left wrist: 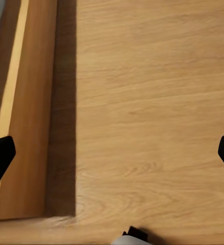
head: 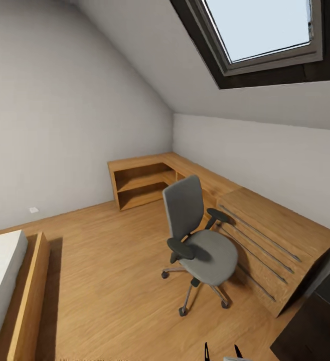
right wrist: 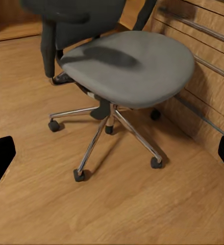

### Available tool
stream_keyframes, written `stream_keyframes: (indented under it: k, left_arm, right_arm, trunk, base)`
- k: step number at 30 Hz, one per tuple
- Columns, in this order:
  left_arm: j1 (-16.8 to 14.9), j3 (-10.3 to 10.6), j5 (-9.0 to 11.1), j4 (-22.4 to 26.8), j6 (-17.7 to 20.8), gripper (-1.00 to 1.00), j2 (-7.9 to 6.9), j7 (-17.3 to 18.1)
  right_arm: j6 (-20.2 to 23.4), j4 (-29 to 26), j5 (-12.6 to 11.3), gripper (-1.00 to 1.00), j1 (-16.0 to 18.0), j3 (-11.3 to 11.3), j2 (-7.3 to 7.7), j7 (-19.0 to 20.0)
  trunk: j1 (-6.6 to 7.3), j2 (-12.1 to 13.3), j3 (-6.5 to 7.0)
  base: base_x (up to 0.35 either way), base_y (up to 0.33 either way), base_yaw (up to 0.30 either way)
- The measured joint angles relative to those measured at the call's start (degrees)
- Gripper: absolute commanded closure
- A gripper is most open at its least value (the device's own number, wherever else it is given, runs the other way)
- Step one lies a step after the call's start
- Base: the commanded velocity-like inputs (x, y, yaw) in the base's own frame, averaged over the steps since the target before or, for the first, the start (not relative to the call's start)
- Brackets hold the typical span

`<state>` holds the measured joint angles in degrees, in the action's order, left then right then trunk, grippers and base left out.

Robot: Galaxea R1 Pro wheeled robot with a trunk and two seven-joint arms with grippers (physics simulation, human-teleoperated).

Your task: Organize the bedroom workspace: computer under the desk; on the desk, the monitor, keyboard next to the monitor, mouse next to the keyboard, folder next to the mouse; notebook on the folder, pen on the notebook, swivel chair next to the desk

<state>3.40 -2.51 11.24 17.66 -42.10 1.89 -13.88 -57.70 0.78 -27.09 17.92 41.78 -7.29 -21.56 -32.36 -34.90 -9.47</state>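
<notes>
The swivel chair (head: pixel 200 240) stands on the wood floor against the low light-wood cabinet, its grey seat (right wrist: pixel 129 64) bare and its chrome base (right wrist: pixel 106 127) on castors. A black corner of the desk (head: pixel 315 326) shows at the lower right of the head view. My right gripper (right wrist: pixel 112 158) is open and hangs above the floor a short way in front of the chair. My left gripper (left wrist: pixel 112 158) is open over bare floor beside the bed frame. The monitor, keyboard, folder and notebook are out of view.
Low light-wood cabinets (head: pixel 265 235) run in an L along the far and right walls, with open shelves (head: pixel 140 188) at the back. A bed with a wooden frame (head: pixel 27 296) lies at the left. A skylight (head: pixel 265 30) sits in the sloped ceiling.
</notes>
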Motion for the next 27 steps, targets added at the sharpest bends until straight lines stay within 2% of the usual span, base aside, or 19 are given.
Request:
stream_keyframes:
  k: [2, 3, 6, 9, 10, 12, 18, 22, 27]
  left_arm:
    - [0.0, 0.01, -0.01, -0.01, 0.01, -1.0, 0.02, 0.05]
    - [0.0, 0.0, -0.02, -0.01, 0.03, -1.0, 0.04, 0.11]
    - [0.0, 0.01, -0.02, -0.02, 0.07, -1.0, 0.06, 0.17]
    - [0.0, 0.02, -0.03, -0.07, 0.09, -1.0, 0.08, 0.25]
    - [0.0, 0.02, -0.06, -0.08, 0.05, -1.0, 0.08, 0.27]
    - [0.0, 0.02, -0.08, -0.09, 0.0, -1.0, 0.08, 0.26]
    - [0.0, 0.03, -0.11, -0.17, -0.16, -1.0, 0.04, 0.3]
    - [0.0, 0.02, -0.12, -0.19, -0.21, -1.0, 0.01, 0.31]
    - [0.01, 0.02, -0.04, -0.2, -0.24, -1.0, -0.03, 0.25]
  right_arm:
    - [-1.15, 0.01, 1.47, -1.0, -0.27, -0.04, 0.7, 0.02]
    - [-1.89, 0.01, 3.45, -1.0, -0.48, -0.04, 1.59, 0.01]
    - [-2.16, 0.04, 7.67, -1.0, -0.77, 0.29, 2.81, -0.07]
    - [-2.13, 0.08, 12.01, -1.0, -1.01, 0.39, 3.5, -0.23]
    - [-2.1, 0.11, 14.4, -1.0, -1.33, 0.4, 3.79, -0.34]
    - [-2.1, 0.13, 16.01, -1.0, -1.72, 0.35, 4.05, -0.42]
    - [-2.08, 0.16, 18.36, -1.0, -2.41, 0.33, 4.55, -0.85]
    - [-2.08, 0.1, 18.69, -1.0, -2.53, 0.28, 4.64, -0.93]
    - [-2.08, 0.02, 18.72, -1.0, -2.58, 0.31, 4.39, -0.94]
  trunk:
    - [0.0, 0.0, 0.0]
    - [0.0, 0.0, 0.0]
    - [0.0, 0.0, 0.0]
    - [0.0, 0.0, 0.0]
    - [0.0, 0.0, 0.0]
    - [0.0, 0.0, 0.0]
    - [0.0, 0.0, 0.0]
    - [0.01, -0.01, 0.0]
    - [0.02, -0.01, 0.0]
  base:
    - [0.0, 0.0, 0.286]
    - [0.0, 0.0, 0.286]
    - [0.0, 0.0, 0.286]
    - [0.0, 0.0, 0.286]
    - [0.0, 0.0, 0.286]
    - [0.0, 0.0, 0.286]
    - [0.0, 0.0, 0.286]
    - [0.062, 0.006, 0.286]
    - [0.246, 0.063, 0.286]
